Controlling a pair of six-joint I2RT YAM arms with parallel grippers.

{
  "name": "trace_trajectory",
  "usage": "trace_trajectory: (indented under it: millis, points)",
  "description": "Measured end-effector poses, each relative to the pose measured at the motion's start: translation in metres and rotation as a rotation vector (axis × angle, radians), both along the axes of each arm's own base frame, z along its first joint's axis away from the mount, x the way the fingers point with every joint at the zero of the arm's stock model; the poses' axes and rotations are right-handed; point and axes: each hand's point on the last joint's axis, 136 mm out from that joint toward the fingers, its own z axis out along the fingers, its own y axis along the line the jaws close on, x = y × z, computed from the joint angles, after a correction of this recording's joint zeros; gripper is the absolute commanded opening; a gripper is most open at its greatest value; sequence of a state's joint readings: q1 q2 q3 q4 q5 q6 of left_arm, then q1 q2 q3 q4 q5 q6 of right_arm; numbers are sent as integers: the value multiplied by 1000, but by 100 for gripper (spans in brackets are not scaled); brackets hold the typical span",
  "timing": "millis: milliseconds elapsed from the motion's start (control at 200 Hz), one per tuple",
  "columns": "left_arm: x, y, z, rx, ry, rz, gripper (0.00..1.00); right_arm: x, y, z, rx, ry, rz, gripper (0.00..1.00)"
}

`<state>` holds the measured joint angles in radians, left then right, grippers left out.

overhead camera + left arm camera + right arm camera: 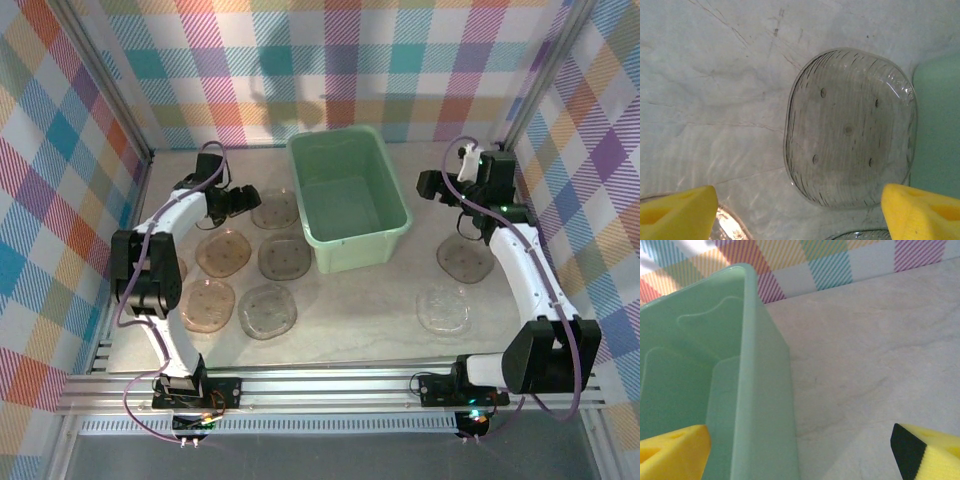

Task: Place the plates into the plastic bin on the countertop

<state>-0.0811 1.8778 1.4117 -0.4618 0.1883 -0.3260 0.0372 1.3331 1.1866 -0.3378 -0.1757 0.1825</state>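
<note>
The left claw (240, 200), released and empty, is the nearer one: a clear plate (850, 130) lies flat just ahead of it, beside the bin (360, 240), while the right claw (432, 185), also released, hangs to the right of the bin.

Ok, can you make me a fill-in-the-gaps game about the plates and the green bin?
1. The plastic bin is ___ inside.
2. Right of the bin, ___ plates lie on the countertop.
3. The left gripper has ___ fingertips.
Missing words: empty; two; yellow.
</note>
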Motion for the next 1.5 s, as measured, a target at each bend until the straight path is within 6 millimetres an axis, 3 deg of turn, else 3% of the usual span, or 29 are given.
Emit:
trace_trajectory:
  millis: [155,380,665,935,1305,1500]
  points:
    - [9,-7,-14,-28,49,-19,80,4,11,-3,-6,27,37,93]
    - [24,-13,-32,-48,98,-36,77,13,12,-13,-27,61,47,92]
    - [31,-14,-49,-42,139,-41,71,26,11,-12,-37,66,45,91]
    - [35,-20,-63,-42,158,-67,69,38,13,-26,-41,100,47,91]
    - [41,-27,-57,-58,135,-96,65,51,18,-33,-43,116,53,90]
    - [43,-29,-66,-46,148,-113,60,54,21,-37,-45,124,59,90]
